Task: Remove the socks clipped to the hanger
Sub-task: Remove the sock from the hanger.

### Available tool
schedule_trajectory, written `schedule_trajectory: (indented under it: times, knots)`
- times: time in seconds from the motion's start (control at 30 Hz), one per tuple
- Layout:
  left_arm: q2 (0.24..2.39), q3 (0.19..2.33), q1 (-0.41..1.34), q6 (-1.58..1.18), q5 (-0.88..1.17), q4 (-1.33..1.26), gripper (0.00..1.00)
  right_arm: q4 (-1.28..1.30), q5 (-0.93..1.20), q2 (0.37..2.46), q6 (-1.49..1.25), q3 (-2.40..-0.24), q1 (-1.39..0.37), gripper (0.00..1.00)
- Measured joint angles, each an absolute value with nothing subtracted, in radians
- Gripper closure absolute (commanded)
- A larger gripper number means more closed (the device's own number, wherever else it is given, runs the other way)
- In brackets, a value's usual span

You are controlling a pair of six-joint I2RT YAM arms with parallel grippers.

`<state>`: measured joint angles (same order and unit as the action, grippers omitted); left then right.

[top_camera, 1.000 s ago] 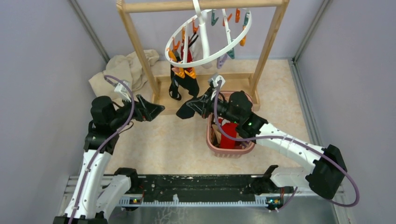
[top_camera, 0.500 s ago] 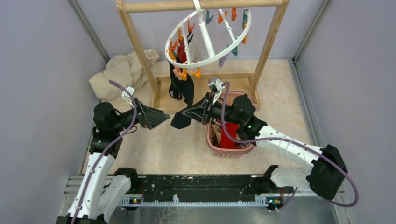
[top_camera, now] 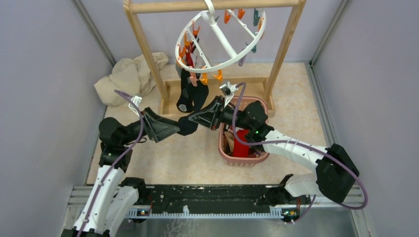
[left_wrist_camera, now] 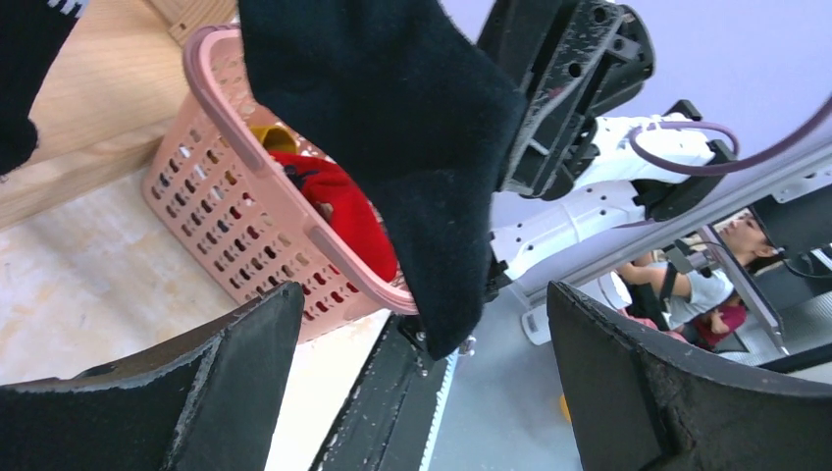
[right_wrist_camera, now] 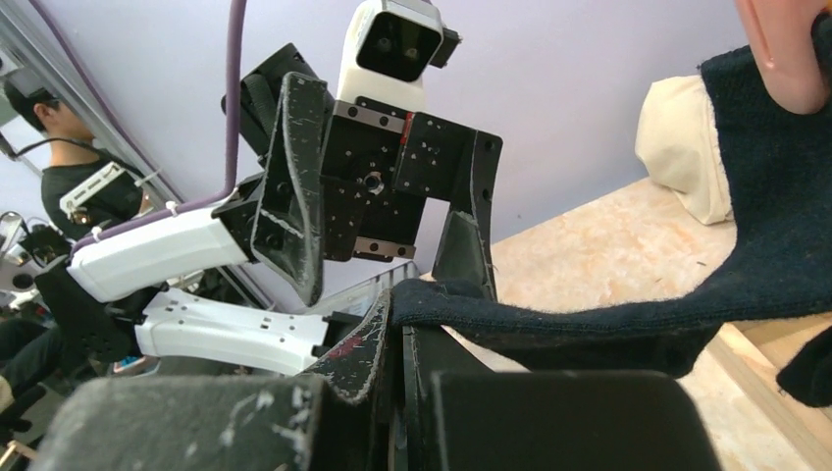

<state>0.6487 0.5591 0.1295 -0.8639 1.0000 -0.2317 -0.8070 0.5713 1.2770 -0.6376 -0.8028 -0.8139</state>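
Tilted white ring hanger [top_camera: 223,40] carries clipped black socks [top_camera: 190,95]; one black sock [top_camera: 187,126] stretches sideways.

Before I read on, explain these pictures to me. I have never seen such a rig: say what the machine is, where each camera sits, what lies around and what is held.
The machine is a left arm and a right arm, bolted at the near edge of a table. The wide picture is taken from above and behind them. The other two come from a camera on each wrist, showing that arm's own fingers. A wooden rack carries a round white hanger with coloured clips, from which black socks hang. On the table are a pink basket holding a red sock and, further left, a beige cloth. The right gripper is shut on a black sock. The left gripper is wide open, facing it, and grips nothing.
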Motion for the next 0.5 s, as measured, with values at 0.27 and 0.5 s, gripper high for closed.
schedule_trajectory:
  times: [0.27, 0.5]
  knots:
    - [0.653, 0.511, 0.192, -0.963, 0.995, -0.375, 0.01, -0.849, 0.587, 1.313, -0.668, -0.799, -0.813, 1.0]
    - [0.706, 0.517, 0.367, -0.899, 0.885, -0.336, 0.09, -0.875, 0.598, 1.313, -0.685, -0.799, -0.813, 1.0]
